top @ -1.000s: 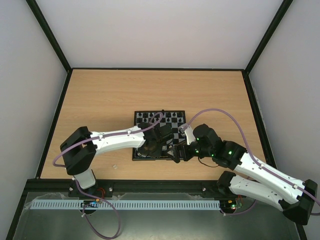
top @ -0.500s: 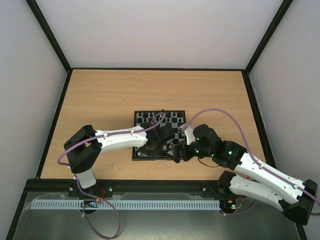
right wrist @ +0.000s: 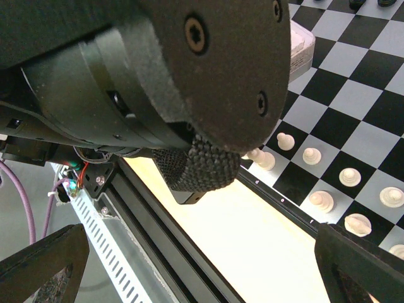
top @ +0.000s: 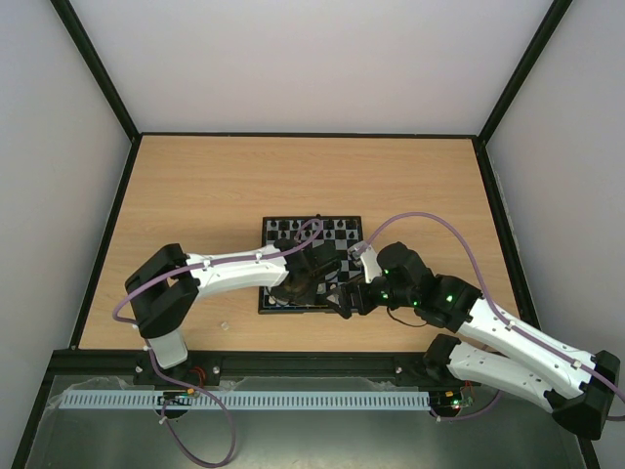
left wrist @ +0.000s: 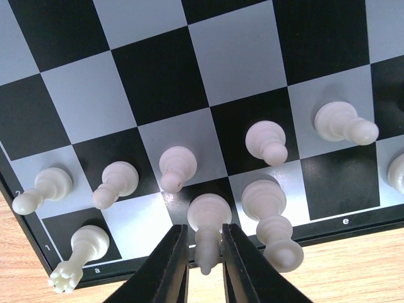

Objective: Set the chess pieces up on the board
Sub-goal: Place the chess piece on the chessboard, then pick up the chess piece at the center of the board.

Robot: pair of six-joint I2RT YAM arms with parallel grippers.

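The board (top: 283, 242) lies mid-table, with black pieces (top: 322, 227) along its far row. In the left wrist view the board (left wrist: 233, 57) carries cream pieces: pawns (left wrist: 177, 165) in the second row, a rook (left wrist: 79, 249) at the corner and a tall piece (left wrist: 271, 218). My left gripper (left wrist: 205, 252) is closed around a cream bishop (left wrist: 207, 218) that stands on a black near-row square. In the top view the left gripper (top: 298, 283) is over the board's near edge. My right gripper (right wrist: 202, 265) is wide open and empty beside the board's near right corner (top: 342, 298).
The left arm's wrist (right wrist: 158, 76) fills most of the right wrist view, very close to the right gripper. One tiny cream piece (top: 224, 324) lies on the table left of the board. The black front rail (right wrist: 164, 227) runs just below.
The left arm's elbow shifted a little to the right a second ago. It has held still since. The right arm has not moved.
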